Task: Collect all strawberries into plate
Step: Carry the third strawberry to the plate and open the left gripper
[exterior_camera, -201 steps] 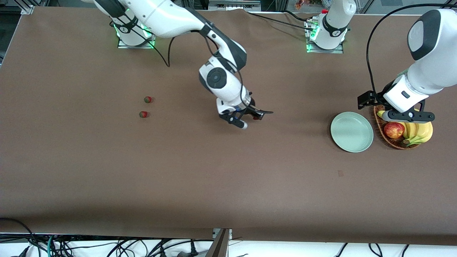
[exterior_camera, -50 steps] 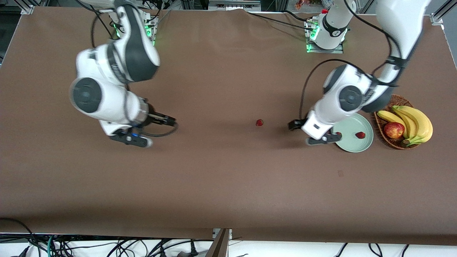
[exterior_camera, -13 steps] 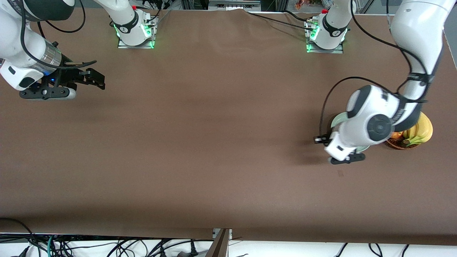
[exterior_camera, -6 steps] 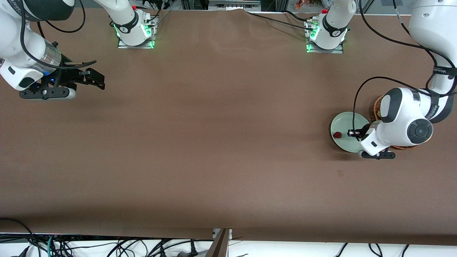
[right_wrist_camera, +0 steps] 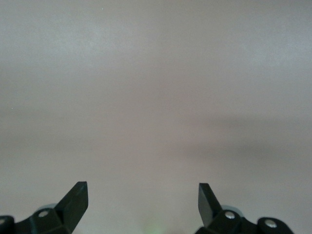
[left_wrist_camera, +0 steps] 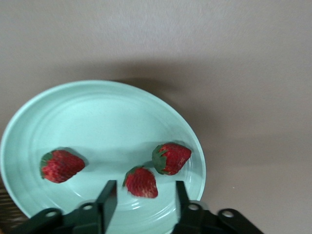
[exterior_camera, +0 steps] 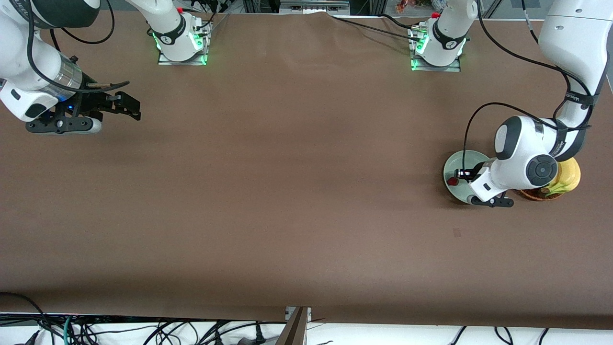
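Surface: brown surface (exterior_camera: 287, 191), no berries on it.
Left gripper (left_wrist_camera: 142, 200): over the plate (left_wrist_camera: 97, 107), fingers parted, berry between them lying free.
Strawberries (left_wrist_camera: 141, 183): all three on the plate.
Right gripper (right_wrist_camera: 143, 197): spread, waiting over bare surface.
Advice: lift straight up; don't nudge the berries.

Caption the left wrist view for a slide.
Left claw open over the plate, three strawberries on it.

Three red strawberries (left_wrist_camera: 141, 182) with green tops lie on the pale mint-green plate (left_wrist_camera: 112, 117).
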{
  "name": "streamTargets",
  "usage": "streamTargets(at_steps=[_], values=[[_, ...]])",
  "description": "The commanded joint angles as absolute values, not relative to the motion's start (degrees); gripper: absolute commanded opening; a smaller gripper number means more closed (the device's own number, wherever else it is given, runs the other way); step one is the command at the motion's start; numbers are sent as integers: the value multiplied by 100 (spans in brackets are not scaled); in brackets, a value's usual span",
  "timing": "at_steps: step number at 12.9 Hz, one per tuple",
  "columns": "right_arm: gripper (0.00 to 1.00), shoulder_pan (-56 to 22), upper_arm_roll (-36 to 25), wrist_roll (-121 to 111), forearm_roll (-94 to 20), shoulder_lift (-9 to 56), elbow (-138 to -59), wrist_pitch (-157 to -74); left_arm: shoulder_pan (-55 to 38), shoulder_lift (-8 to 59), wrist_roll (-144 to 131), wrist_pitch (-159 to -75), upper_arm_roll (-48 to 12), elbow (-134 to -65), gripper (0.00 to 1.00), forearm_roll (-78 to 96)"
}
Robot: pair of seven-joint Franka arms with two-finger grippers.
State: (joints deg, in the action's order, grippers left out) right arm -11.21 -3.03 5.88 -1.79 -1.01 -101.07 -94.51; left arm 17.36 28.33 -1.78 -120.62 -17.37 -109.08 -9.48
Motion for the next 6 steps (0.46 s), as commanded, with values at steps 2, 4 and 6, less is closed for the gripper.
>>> streamTargets(at_steps=[2, 4, 6], values=[[100, -1037, -229, 492, -114, -123, -10090, -9404, 1600, 2287, 88, -11120, -1679, -10241, 100, -774], [100, -1037, -229, 492, -114, -123, -10081, -9404, 1626, 1848, 97, -11092, -1740, -10213, 100, -765], [100, -1037, -237, 492, -114, -132, -10090, -9387, 1513, 1426, 79, -10935, -1749, -10187, 100, -652]])
